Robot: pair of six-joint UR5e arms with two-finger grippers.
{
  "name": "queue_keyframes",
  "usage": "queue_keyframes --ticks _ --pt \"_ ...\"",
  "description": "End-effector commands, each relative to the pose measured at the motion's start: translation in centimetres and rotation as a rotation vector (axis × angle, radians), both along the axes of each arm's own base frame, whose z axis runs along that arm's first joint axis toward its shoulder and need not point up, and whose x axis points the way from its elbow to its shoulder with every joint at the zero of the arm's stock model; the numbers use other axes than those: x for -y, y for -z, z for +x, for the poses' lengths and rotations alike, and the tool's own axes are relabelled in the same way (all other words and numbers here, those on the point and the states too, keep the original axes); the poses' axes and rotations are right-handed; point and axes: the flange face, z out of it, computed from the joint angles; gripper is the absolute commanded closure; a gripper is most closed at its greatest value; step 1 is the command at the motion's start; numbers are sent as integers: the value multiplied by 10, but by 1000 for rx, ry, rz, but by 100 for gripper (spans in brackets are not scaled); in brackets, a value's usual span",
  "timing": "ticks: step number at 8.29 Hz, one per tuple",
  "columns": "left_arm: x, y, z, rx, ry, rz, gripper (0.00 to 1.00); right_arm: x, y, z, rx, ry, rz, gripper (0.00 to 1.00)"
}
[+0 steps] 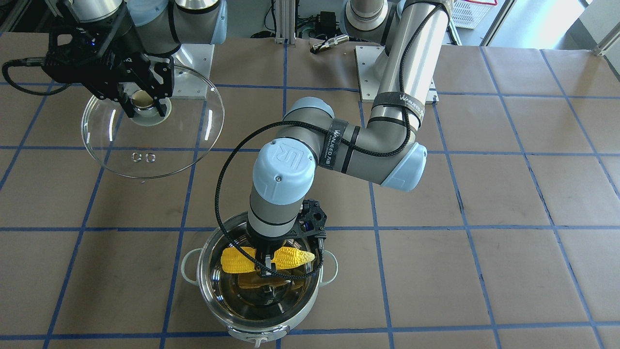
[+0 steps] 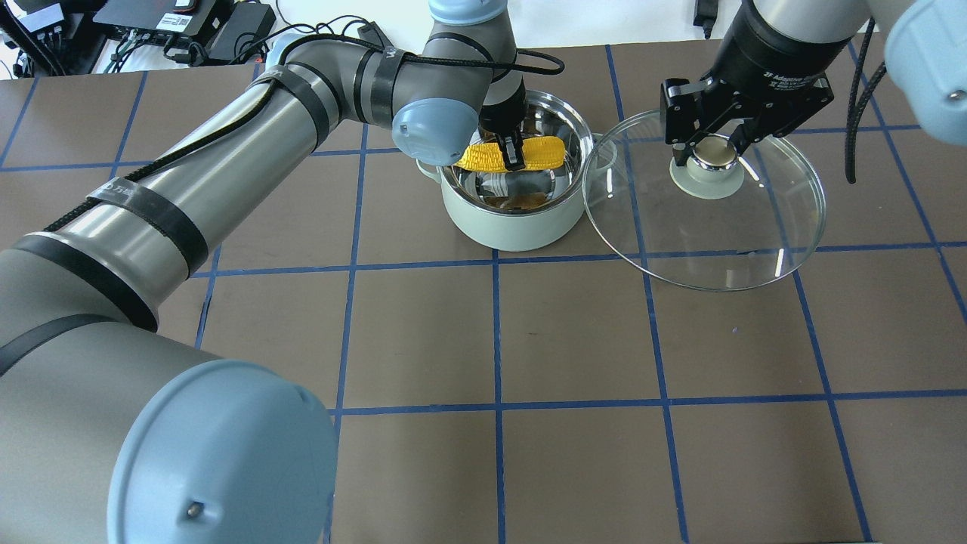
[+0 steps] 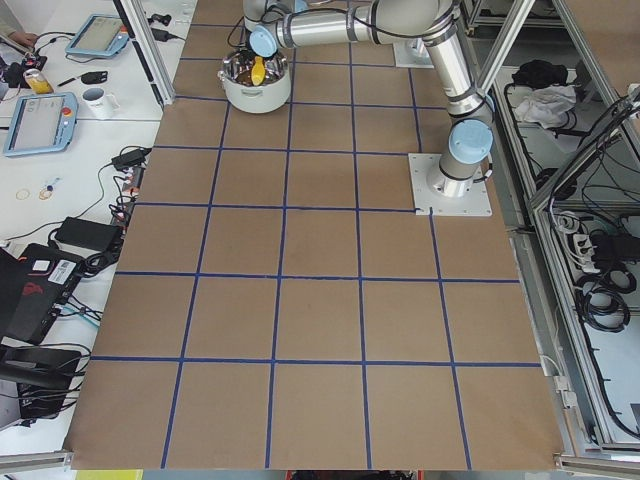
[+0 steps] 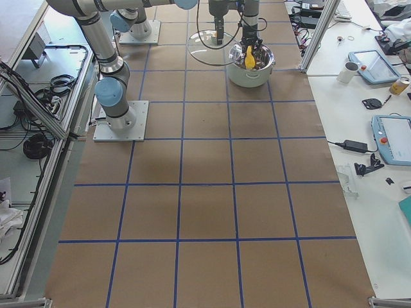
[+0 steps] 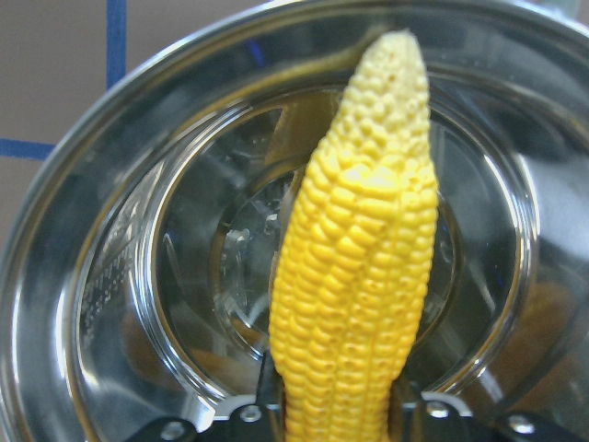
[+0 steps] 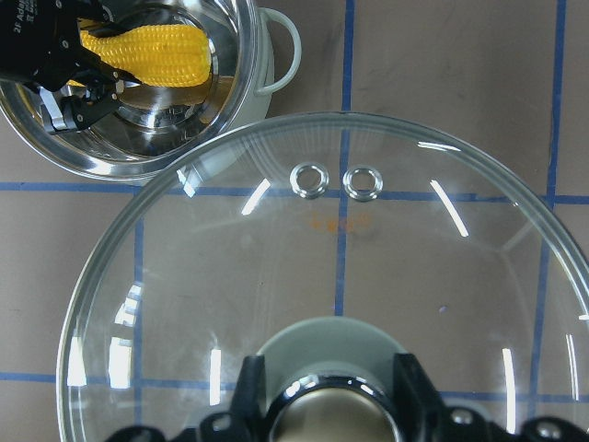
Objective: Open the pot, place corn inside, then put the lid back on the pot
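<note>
Over the brown, blue-taped table [image 2: 574, 332], left tool [image 2: 517, 162] clamps the corn [image 2: 545, 153]; right tool [image 2: 714, 149] clamps the lid [image 2: 702, 234].

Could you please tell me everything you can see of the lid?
The lid is a round, clear glass dome with a pale green centre disc, a shiny metal knob and two metal-ringed vent holes. The right gripper is shut on its knob, holding it roughly level beside the open pot.

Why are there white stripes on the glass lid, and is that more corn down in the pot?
Right wrist view: the white streaks on the lid are glare. Front-facing view: the yellow under the corn is its reflection in the shiny pot. Left wrist view: the pot shows fairly clearly.
</note>
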Motion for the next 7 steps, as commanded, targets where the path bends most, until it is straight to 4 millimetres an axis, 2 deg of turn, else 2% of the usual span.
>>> queue_keyframes --ticks 1,3,5,6,7 --pt "-2 -1 -2 5 3 1 23 0 0 1 0 -1 0 74" --pt "-9 -23 1 7 17 -11 24 0 0 0 -1 0 0 74" --pt "-20 -63 13 14 82 -23 22 1 0 0 1 5 -7 74" --pt "-34 -113 25 7 123 -77 15 1 0 1 0 -3 -9 73" --pt "-57 -160 39 13 206 -124 9 1 -1 1 3 0 -12 73"
